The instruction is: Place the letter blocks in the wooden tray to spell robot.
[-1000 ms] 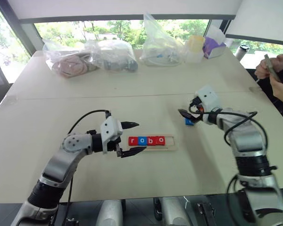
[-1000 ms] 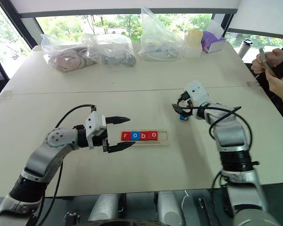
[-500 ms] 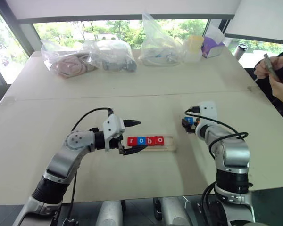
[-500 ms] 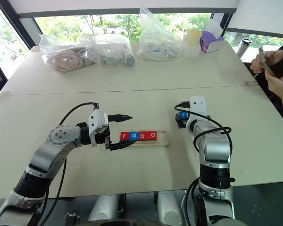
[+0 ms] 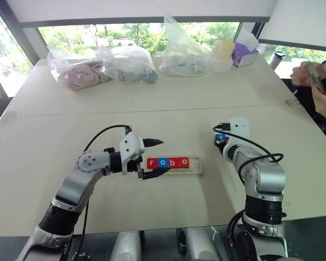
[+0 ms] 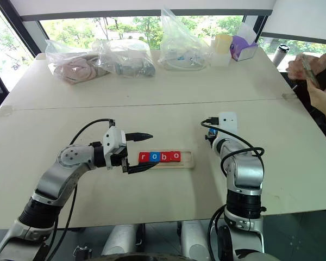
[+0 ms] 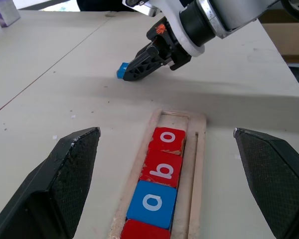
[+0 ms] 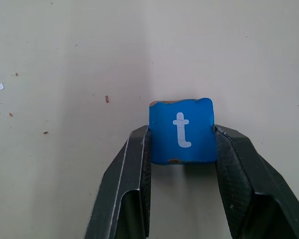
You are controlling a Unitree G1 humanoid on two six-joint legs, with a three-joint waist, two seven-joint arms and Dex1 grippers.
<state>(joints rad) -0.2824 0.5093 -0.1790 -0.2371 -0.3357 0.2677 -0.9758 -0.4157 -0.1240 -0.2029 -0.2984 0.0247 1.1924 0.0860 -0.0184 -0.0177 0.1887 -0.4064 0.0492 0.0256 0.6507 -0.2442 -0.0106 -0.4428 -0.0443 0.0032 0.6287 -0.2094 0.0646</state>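
Where the cream matte table (image 5: 168, 109) meets the window wall, crumpled clear plastic bags (image 5: 106, 64) lie on its far side, with a small purple box (image 5: 243, 54) to their right and daylight and green foliage behind the glass.

Nearer, the left gripper (image 5: 155, 157) hangs just left of the tray, its two black textured fingers (image 7: 65, 174) spread wide apart and holding nothing.

The long narrow pale wooden tray (image 5: 196, 166) with rounded ends lies flat on the table. Its shallow groove holds four small flat square letter blocks (image 5: 168, 162), set edge to edge from the tray's left end: red, blue, red, red, with white lowercase letters reading r, o, b, o. Paint is chipped at several corners. The groove's right end is bare wood.

Right of the tray and well apart from it, the right gripper (image 8: 182, 149) is clamped on a fifth tile, a blue square block with a white "t" (image 8: 181, 130). One finger presses each side edge. The block appears to rest on the tabletop. Small specks of debris dot the surface around it.

At the far right edge a person's hands (image 5: 315, 81) hold a small object.
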